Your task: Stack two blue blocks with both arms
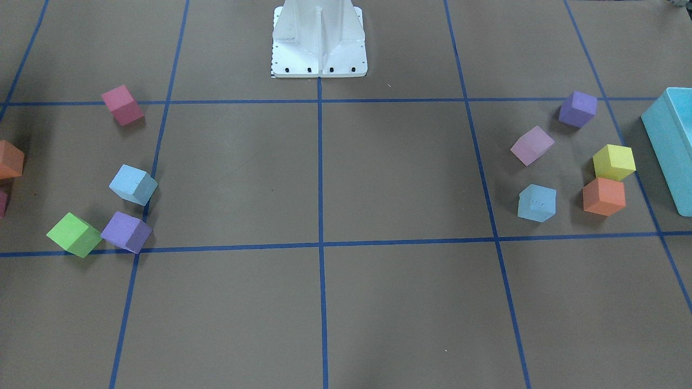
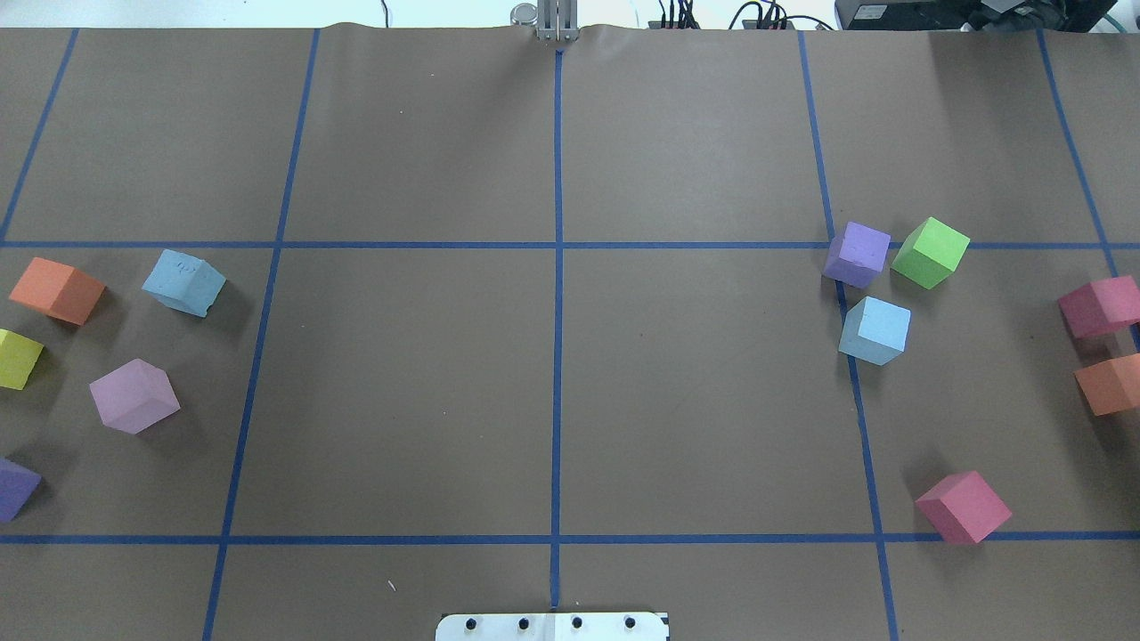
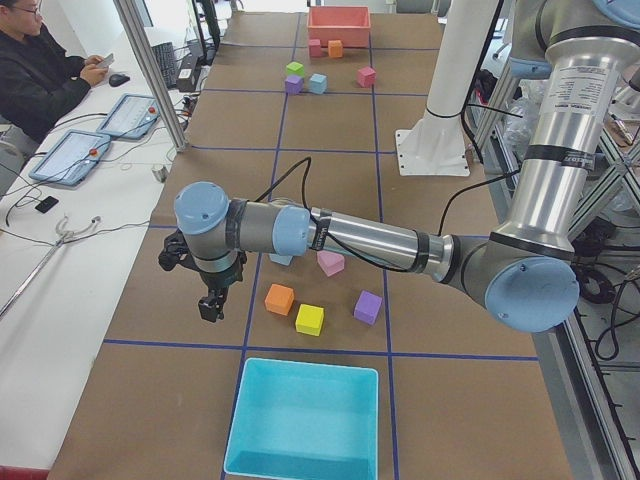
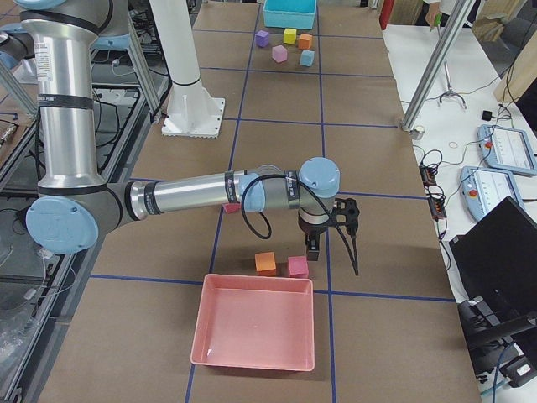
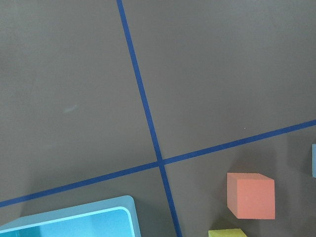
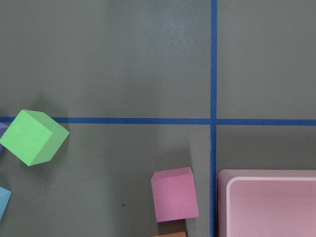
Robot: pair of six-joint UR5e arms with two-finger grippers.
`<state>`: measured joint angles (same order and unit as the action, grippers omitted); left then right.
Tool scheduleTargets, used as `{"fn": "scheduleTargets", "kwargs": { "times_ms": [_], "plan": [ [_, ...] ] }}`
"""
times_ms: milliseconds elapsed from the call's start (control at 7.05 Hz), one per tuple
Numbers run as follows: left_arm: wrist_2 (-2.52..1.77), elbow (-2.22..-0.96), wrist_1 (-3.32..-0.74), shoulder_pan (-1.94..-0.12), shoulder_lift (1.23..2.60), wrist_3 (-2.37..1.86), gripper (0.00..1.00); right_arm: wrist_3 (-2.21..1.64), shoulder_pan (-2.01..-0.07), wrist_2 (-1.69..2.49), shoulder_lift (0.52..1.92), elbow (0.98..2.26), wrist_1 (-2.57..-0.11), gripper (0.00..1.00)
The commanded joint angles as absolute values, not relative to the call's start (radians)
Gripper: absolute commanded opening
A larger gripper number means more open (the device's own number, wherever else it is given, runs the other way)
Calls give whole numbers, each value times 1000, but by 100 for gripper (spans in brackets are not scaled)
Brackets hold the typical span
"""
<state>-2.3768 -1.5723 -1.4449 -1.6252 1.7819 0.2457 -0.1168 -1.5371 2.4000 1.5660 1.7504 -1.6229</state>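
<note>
Silver left arm and right arm stretch level, fingers down, opening unclear.

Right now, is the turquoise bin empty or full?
Empty. The turquoise bin shows only bare floor in the left side view; the nearby yellow cube sits outside it.

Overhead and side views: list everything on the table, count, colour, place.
blue blocks: 2, sky-blue, one each end
purple cubes: 2, purple, one each end
orange cubes: 2, orange, one each end
pink cubes: 2, pink, robot's right end
lilac cube: 1, pale lilac, left end
yellow cube: 1, yellow, left end
green cube: 1, green, right end
turquoise bin: 1, turquoise, left end
pink bin: 1, pink, right end
left gripper: 1, black, over left end
right gripper: 1, black, over right end
</note>
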Motion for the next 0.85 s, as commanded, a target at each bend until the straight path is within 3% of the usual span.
{"fn": "scheduleTargets", "kwargs": {
  "times_ms": [0,284,567,709],
  "plan": [
    [-2338,-1580,-1443,-1625,1784,247,100,-117,-1537,2396,1530,1750,-1564,100],
    [-2326,-1624,-1439,-1626,1783,247,100,-117,-1531,2394,1549,1618,-1226,100],
    [-2327,-1629,-1434,-1626,1782,244,100,-126,-1410,2384,1528,1643,-1253,100],
    [-2327,-1640,-1436,-1623,1784,171,100,-190,-1366,2385,1494,1752,-1419,100]
  ]
}}
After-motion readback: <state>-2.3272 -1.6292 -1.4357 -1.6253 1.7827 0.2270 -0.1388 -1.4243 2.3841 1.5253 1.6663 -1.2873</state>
